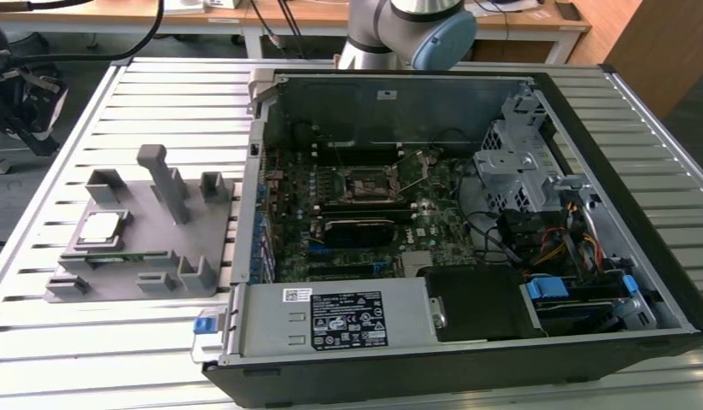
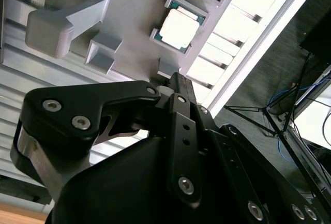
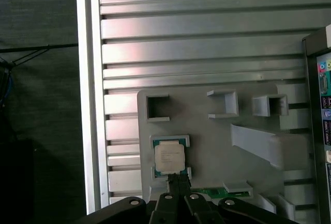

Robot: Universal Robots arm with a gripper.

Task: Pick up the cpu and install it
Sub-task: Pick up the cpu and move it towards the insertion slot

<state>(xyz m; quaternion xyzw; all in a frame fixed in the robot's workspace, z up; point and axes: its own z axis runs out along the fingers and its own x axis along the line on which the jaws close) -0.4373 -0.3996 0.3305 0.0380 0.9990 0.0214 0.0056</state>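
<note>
Exterior view: the cpu [image 1: 101, 227] is seen lying flat, silvery top up, in a shallow square pocket of the grey fixture block [image 1: 146, 256], towards the exterior view's left. The block is set on the slatted metal table [image 1: 157, 94], just beside the open computer case [image 1: 465, 359]. The black-framed socket [image 1: 368, 184] is seen on the motherboard inside the case, well apart from the cpu, with nothing seated in it as far as can be told. The arm's base [image 1: 402, 30] is seen behind the case. In both wrist views the gripper [image 3: 176, 178] is seen over the fixture block [image 3: 207, 125], its two fingers drawn close together with nothing held between them. In the first wrist view the fingertips are lined up with one edge of the cpu [image 3: 169, 158]; contact cannot be confirmed. In the second wrist view the gripper [image 2: 173, 76] is shown apart from the cpu [image 2: 179, 27], with bare fixture block [image 2: 129, 6] between them. The cpu is framed by the low corner walls of its pocket and sits square in it. A green circuit strip [image 3: 212, 190] is seen slotted in the block near the cpu. The table [image 3: 207, 27] slats are seen past the block.
</note>
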